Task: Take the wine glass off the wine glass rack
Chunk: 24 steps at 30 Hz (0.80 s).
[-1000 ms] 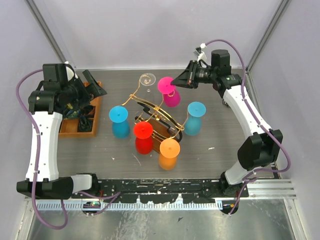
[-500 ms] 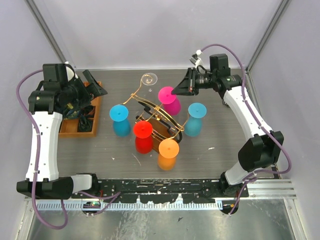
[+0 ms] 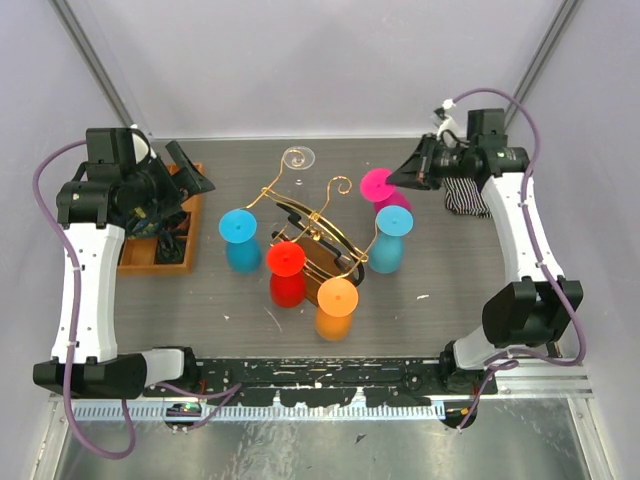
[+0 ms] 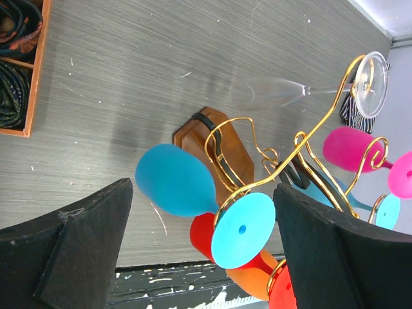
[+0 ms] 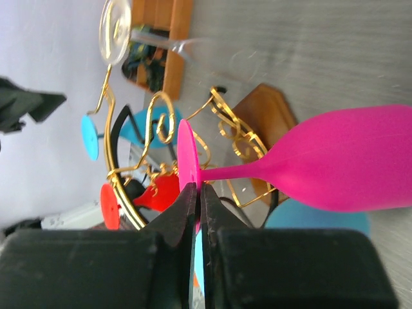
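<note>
right jaws pinching pink glass (image 3: 378, 186) by its foot, just right of rack (image 3: 318, 260) | left jaws wide, idle | i'd lower slow, dodging the teal glass (image 3: 388, 255)

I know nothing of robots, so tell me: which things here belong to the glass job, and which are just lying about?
Job: wine glass rack; pink wine glass, held by its foot in the right gripper; blue glass, red glass, orange glass, teal glass, clear glass, on the rack.
Lying about: orange wooden tray; striped cloth.
</note>
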{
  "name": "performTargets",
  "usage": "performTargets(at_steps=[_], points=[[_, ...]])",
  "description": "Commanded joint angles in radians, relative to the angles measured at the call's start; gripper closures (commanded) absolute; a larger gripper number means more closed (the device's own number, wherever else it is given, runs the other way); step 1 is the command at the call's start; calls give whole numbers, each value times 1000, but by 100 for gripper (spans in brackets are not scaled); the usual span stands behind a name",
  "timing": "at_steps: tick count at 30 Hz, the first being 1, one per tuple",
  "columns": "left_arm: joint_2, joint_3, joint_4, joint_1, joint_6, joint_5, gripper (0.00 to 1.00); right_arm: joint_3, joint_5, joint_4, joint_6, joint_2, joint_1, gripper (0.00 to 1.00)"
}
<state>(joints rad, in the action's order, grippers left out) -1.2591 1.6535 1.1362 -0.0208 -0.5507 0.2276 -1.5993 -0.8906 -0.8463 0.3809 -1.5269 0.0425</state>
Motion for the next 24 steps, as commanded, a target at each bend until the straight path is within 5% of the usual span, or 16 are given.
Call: performTargets(at_steps=[1, 7, 13, 17, 19, 24], points=[[19, -7, -3, 0, 7, 12, 2, -93, 65, -5, -37, -4, -45, 99], [17, -21, -10, -2, 13, 1, 2, -241, 315, 14, -74, -128, -49, 99], [-2, -26, -23, -1, 18, -3, 2, -452, 782, 86, -226, -348, 10, 99], [-35, -9, -18, 0, 29, -16, 2, -667, 1175, 59, -430, -550, 95, 78], [-43, -11, -30, -1, 24, -13, 2, -657, 1296, 122, -485, -604, 117, 98], [-51, -27, -38, -1, 16, -1, 2, -608, 1569, 312, -654, -727, 152, 100]])
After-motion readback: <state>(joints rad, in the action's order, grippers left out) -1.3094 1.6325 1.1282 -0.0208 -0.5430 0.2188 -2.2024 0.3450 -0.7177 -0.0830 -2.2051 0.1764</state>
